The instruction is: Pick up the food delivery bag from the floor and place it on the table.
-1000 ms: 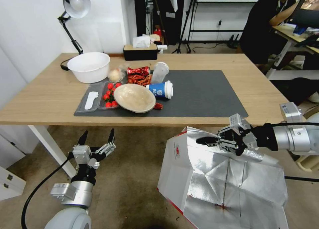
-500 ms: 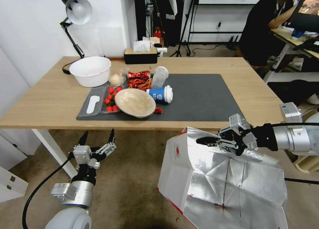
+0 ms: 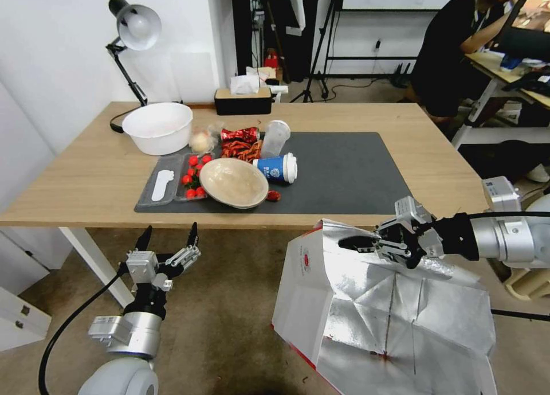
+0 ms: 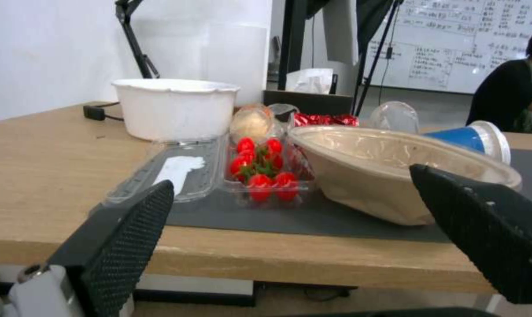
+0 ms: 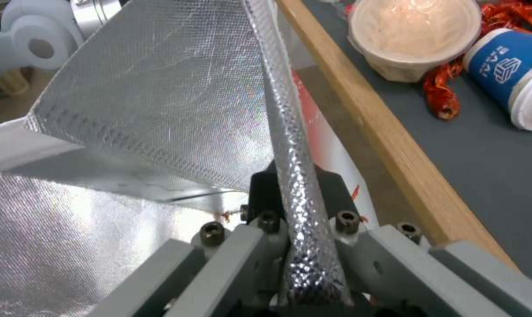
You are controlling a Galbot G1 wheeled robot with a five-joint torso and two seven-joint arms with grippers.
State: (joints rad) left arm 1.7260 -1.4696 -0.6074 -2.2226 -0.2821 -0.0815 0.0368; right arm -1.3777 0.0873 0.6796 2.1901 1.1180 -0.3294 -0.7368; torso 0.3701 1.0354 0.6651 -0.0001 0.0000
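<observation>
Gripping the food delivery bag (image 3: 355, 303), the right tool (image 3: 358, 243) hangs beside the table (image 3: 86, 171).

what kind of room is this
Probably an office or lab workspace used for robot trials. A whiteboard covered in writing hangs on the back wall, tripod stands stand behind the table, and a person works at a cluttered desk in the far corner.

The bag (image 3: 366, 309), boxy white paper with a red logo and crinkled foil lining, hangs open and tilted above the floor (image 3: 229, 320), just below the table's (image 3: 86, 171) front edge, near its right corner.
</observation>
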